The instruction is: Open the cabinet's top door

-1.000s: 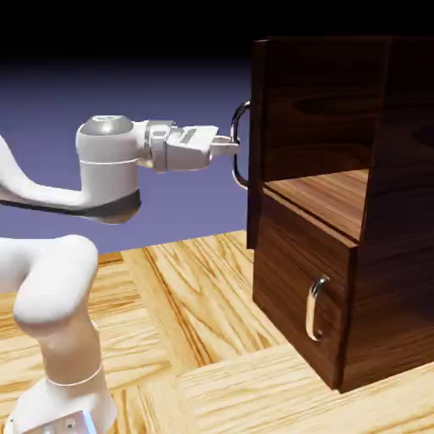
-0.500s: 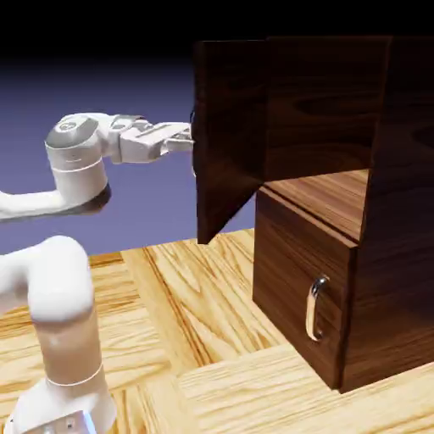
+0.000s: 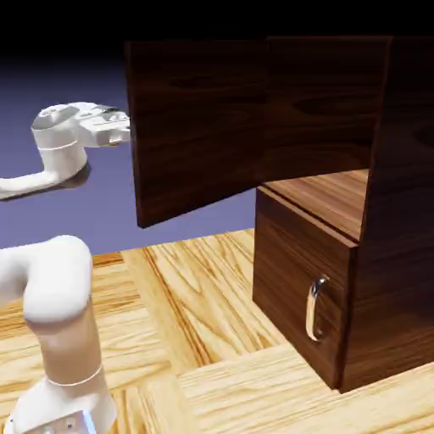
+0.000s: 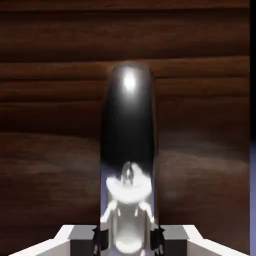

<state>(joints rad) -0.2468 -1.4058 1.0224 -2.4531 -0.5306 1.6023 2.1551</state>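
Exterior view: shows the top door standing wide open, pinched by the long handle in the gripper.
Places the top door across the upper left and upper middle of the frame, with the cabinet filling the right side. Reaches in from the left edge with the white arm, running up to the top door's left edge in the upper left and hiding the fingertips behind it. Reveals a lighter shelf right of the middle, above the closed lower door and its small handle. In the hand view, runs the long handle from the centre down to the bottom edge, between the fingertips, against dark wood; shows a blue-violet strip of backdrop at lower right.
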